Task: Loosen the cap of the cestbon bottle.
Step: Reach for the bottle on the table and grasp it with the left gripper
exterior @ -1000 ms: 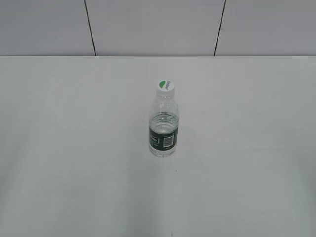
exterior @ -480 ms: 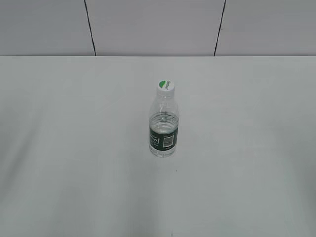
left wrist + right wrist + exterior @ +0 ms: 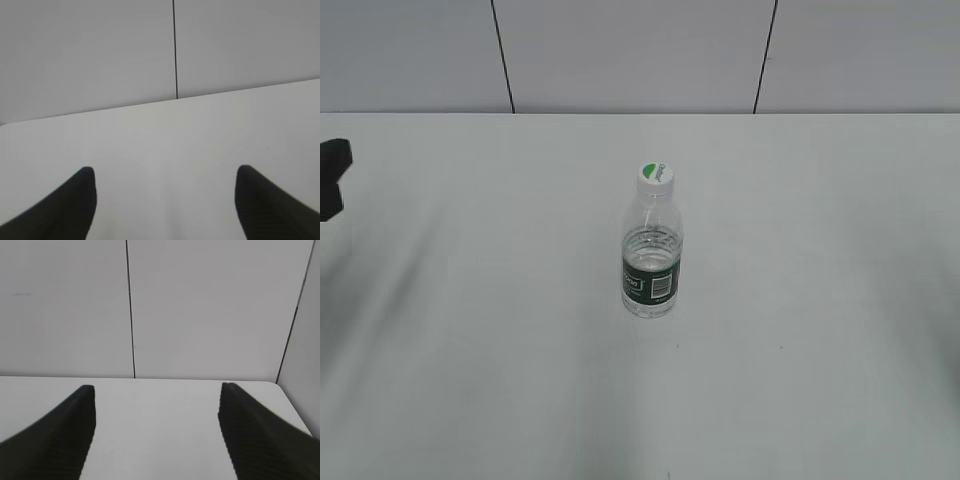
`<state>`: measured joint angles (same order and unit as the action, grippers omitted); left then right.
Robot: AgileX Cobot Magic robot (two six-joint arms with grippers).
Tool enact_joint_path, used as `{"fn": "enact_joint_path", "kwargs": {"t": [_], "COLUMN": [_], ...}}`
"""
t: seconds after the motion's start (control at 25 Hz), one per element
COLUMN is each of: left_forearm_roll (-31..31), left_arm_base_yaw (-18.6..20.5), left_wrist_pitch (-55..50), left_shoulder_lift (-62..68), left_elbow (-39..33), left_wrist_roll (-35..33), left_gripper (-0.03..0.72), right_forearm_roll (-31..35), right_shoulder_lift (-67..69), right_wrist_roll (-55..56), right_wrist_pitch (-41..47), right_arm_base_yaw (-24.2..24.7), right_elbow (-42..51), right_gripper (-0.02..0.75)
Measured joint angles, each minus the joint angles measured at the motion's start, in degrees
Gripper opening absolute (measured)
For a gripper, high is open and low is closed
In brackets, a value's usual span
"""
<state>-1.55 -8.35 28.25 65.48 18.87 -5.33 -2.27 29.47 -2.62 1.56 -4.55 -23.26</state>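
Note:
The cestbon bottle [image 3: 651, 262] stands upright in the middle of the white table, clear with a dark green label band and a white barcode. Its white cap [image 3: 656, 175] with a green patch sits on top. A black part of my left gripper [image 3: 332, 175] shows at the far left edge of the exterior view, far from the bottle. In the left wrist view my left gripper [image 3: 164, 172] is open and empty over bare table. My right gripper [image 3: 157, 389] is open and empty; it does not show in the exterior view. Neither wrist view shows the bottle.
The white table [image 3: 800, 360] reaches back to a grey panelled wall [image 3: 640, 50] with dark vertical seams. The right wrist view shows the table's far right corner [image 3: 277, 384].
A black part of my left gripper has come into the exterior view at the left edge. The bottle has not moved.

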Motion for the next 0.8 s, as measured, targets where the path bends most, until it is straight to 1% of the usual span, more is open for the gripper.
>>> {"fn": "enact_joint_path", "kwargs": {"t": [0.16, 0.28, 0.36, 0.48, 0.56, 0.72, 0.8], "left_forearm_roll": [12.13, 19.75, 24.26, 34.47, 40.86, 54.77, 61.71], "left_arm_base_yaw": [0.00, 0.31, 1.61, 5.86, 10.07, 17.47, 18.75], "left_wrist_pitch": [9.42, 15.76, 18.69, 25.38, 31.16, 38.87, 39.89], "left_shoulder_lift": [10.04, 17.10, 21.28, 27.42, 31.78, 40.23, 43.85], "left_elbow": [0.00, 0.00, 0.00, 0.00, 0.20, 3.15, 5.58], "left_wrist_roll": [11.21, 13.84, 15.80, 21.49, 24.35, 26.08, 26.20], "left_gripper": [0.514, 0.514, 0.514, 0.514, 0.512, 0.510, 0.506], "right_forearm_roll": [-0.40, -0.40, -0.40, -0.40, -0.39, -0.34, -0.34], "right_shoulder_lift": [3.96, 6.35, 7.30, 8.03, 8.09, 8.09, 8.09], "right_wrist_roll": [0.00, 0.00, 0.00, 0.24, 1.12, 2.17, 2.62], "right_wrist_pitch": [-1.93, -2.25, -2.30, -2.29, -2.29, -2.31, -2.25], "right_arm_base_yaw": [0.00, 0.00, 0.00, 0.00, 0.00, 0.00, 0.00], "right_elbow": [0.00, 0.00, 0.00, 0.00, 0.00, 0.00, 0.00], "right_gripper": [0.589, 0.589, 0.589, 0.589, 0.589, 0.589, 0.589]}}
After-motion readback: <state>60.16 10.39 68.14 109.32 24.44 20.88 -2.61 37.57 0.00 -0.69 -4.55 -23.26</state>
